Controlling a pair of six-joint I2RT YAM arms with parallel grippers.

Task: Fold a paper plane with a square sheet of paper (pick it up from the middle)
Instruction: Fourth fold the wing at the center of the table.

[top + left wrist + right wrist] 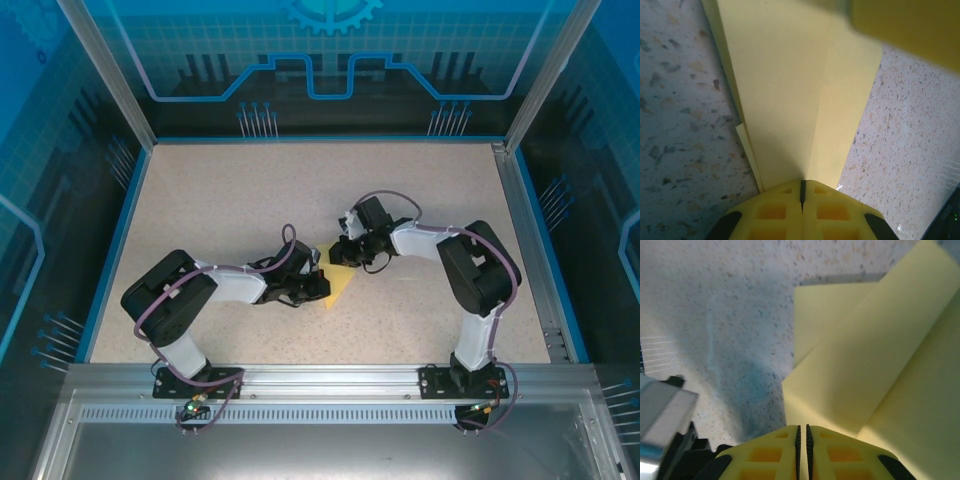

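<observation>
The pale-yellow paper (pixel 341 286) is lying on the speckled table (pixel 230 200) close to its middle, just toward 5 o'clock of centre, partly folded with layered flaps. The left gripper (pixel 314 287) is reaching it from the 9 o'clock side. In the left wrist view its yellow fingers (pixel 775 210) are pressing together with no gap, and the paper is running out from between them toward 12 o'clock, with a crease down its length. The right gripper (pixel 342 260) is coming at the paper from 2 o'clock. In the right wrist view its fingers (pixel 832 455) are showing only a narrow slit and seem to be hovering over the paper's near edge, with the overlapping layers spreading toward 2 o'clock
</observation>
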